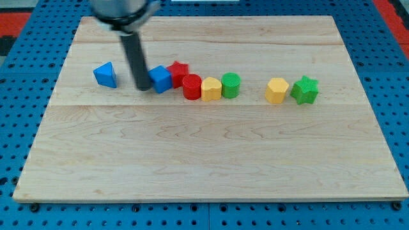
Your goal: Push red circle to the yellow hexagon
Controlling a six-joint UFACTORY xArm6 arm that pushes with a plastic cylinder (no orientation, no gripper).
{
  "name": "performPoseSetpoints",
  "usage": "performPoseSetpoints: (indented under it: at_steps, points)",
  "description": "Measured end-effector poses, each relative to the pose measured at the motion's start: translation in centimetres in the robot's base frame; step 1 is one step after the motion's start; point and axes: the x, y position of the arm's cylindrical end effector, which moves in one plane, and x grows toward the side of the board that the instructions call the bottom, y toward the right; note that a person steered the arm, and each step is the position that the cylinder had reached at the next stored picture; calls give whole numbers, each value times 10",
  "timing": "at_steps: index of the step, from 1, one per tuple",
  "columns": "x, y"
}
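Note:
The red circle [192,86] lies left of the board's middle, touching a yellow block [211,89] on its right. The yellow hexagon [277,90] lies further to the view's right, with a green star [305,90] beside it. My tip [142,87] is down on the board, touching the left side of a blue cube [160,79]. A red star [178,71] sits between the blue cube and the red circle, slightly above them. A green circle [231,85] touches the yellow block's right side.
A blue triangle [105,75] lies left of my tip. The wooden board [204,160] rests on a blue pegboard surface, whose edges frame the board on all sides.

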Motion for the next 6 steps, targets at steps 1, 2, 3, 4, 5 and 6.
performPoseSetpoints:
  at_steps: [1, 2, 3, 4, 5, 6]
  points:
    - [0, 82]
    - [0, 22]
    - [-2, -36]
    - [25, -36]
    - [29, 24]
    - [29, 111]
